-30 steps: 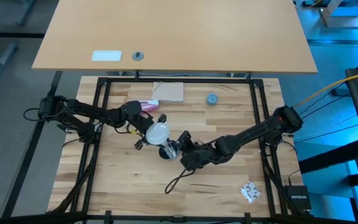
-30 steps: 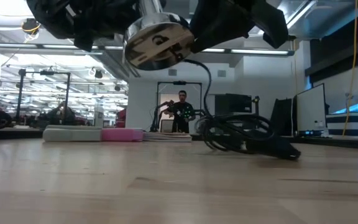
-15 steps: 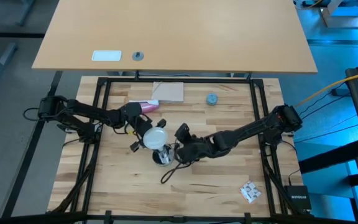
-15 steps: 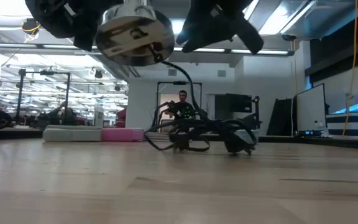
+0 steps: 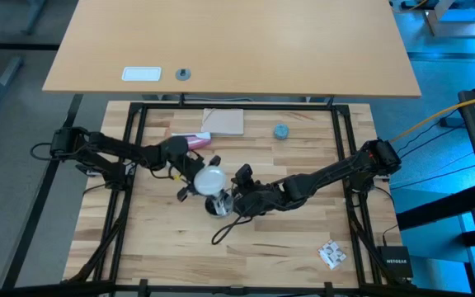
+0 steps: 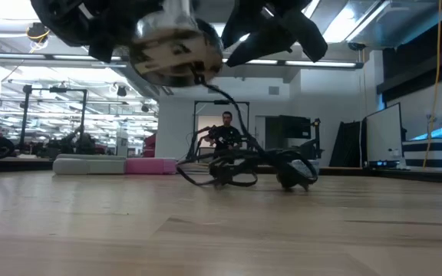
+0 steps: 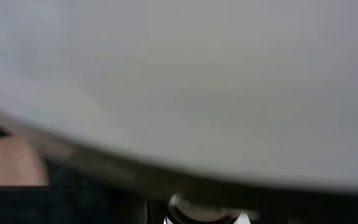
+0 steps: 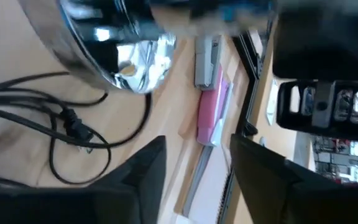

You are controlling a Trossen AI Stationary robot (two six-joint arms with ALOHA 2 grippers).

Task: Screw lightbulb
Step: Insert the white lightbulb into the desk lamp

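Observation:
The white lightbulb (image 5: pixel 210 179) hangs in the air near the table's middle, with my left gripper (image 5: pixel 195 175) shut on it. It fills the left wrist view (image 7: pixel 179 81). The round silvery socket (image 5: pixel 219 205) sits at the bulb's near end, also off the table (image 6: pixel 175 50). Its black cord (image 6: pixel 244 165) drops to the wood and lies there in loops. My right gripper (image 5: pixel 239 183) stands just right of the socket, open, and nothing is between its fingers (image 8: pixel 194 180). In its wrist view the socket (image 8: pixel 110 43) lies beyond the fingertips. My left gripper holds the lightbulb by the narrow stem below its round globe (image 5: pixel 204 176), coming in level from the table's left. The bulb itself hides the spots where the fingers touch it. The bulb is lifted clear of the table, with the socket at its near end.
A pink and grey block (image 5: pixel 196 140) lies toward the far left, also seen across the table (image 6: pixel 121 165). Beside it is a tan sheet (image 5: pixel 223 121), and a small blue-grey cap (image 5: pixel 281 130) lies farther right. A crumpled wrapper (image 5: pixel 331 254) lies near right. A person stands in the room behind.
The socket has shifted a little toward the table's left, and the cord's loops have slid left along the wood. My right gripper, which was against the socket's right side, now stands apart from it.

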